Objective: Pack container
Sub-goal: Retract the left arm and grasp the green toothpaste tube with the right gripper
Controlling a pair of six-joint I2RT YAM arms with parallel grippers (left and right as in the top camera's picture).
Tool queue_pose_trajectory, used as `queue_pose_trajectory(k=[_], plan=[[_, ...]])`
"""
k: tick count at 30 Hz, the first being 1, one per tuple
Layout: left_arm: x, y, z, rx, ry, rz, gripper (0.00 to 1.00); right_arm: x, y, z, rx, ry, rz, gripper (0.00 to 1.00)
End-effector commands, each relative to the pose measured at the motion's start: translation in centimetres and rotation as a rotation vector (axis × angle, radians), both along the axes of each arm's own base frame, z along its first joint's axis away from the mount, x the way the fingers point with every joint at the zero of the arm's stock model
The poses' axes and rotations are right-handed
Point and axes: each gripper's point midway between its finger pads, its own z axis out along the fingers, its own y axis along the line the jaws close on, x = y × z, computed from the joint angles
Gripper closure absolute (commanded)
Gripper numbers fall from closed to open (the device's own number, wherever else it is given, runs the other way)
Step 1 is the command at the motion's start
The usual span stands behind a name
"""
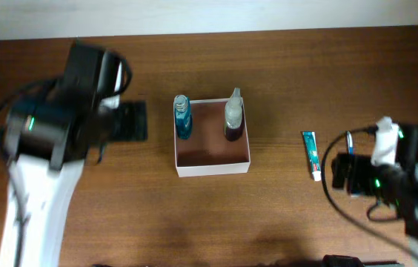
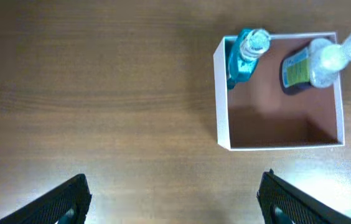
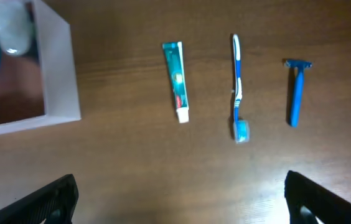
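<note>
So the container sits between the left gripper and right gripper, both spread wide and empty, its two bottles stood along its far wall, presumably leaving floor for the toothpaste, toothbrush and razor lying to its right.

Overhead: right arm hides razor & most of toothbrush; container cut off at right-wrist view's L edge.
</note>
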Motion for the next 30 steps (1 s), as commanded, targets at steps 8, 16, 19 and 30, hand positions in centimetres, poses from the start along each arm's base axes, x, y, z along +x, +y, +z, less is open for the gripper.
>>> queue_pose_trajectory(k=[8, 16, 19, 30], plan=[[-5.2, 1.9, -8.6, -0.039, -0.067, 0.057, 0.01, 4.3, 0.3, -0.5, 0.017, -0.012, 0.061, 0.01], [-5.3, 4.4, -14.5, -0.002, 0.071, 0.16, 0.01, 10.2, -0.5, -8.9, 0.041, 0.248, 0.086, 0.01], [-4.7, 5.2, -15.5, -0.012, 0.11, 0.204, 0.01, 11.4, -0.6, -11.6, 0.046, 0.315, 0.1, 0.01], [-2.0, 6.5, -20.3, -0.055, 0.258, 0.244, 0.01, 11.8, -0.7, -18.8, 0.081, 0.529, 0.11, 0.0]])
